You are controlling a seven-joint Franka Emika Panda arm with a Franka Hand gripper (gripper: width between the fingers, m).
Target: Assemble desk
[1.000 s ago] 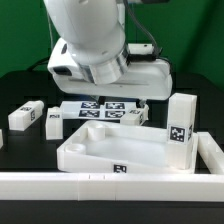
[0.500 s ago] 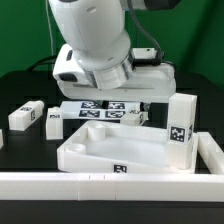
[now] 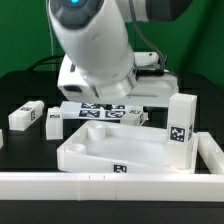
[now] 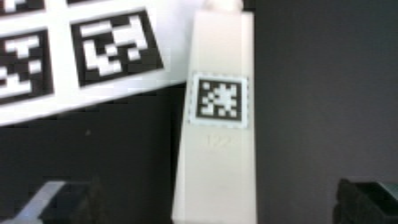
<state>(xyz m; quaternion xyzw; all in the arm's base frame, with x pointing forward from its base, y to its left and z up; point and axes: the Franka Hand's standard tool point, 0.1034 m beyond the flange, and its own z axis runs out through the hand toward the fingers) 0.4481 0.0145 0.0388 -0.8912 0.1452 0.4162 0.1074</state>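
- Wrist view only: claw [image 4: 210,203] released, its two dark fingertips [image 4: 54,200] wide apart and touching nothing. Partly hidden in the exterior view behind the arm [image 3: 95,50].
- Below and between those fingertips: tagged leg [image 4: 217,120], flat on the black surface [image 4: 338,100], tag face up. Long axis crosswise to the line from fingertip to fingertip. Lies along the edge of the marker board [image 4: 80,50], just beside it; contact cannot be told.
- Exterior view only: desk slab [image 3: 100,150], rim up, near the front edge of the surface. Long axis along that edge, just behind the long white rail [image 3: 60,182].
- Counted: one slab, four legs, one marker board, at least two rails. Three legs plain in the exterior view, the fourth showing there below the arm.
- Upright leg [image 3: 180,128] at the slab's end toward the exterior view's right, long axis vertical, tag facing the camera.
- Inner lying leg [image 3: 55,121] near the marker board's end toward the exterior view's left, flat on the surface.
- Outer lying leg [image 3: 25,116] closer to the surface's edge on the exterior view's left, flat, near the inner one but apart from it.
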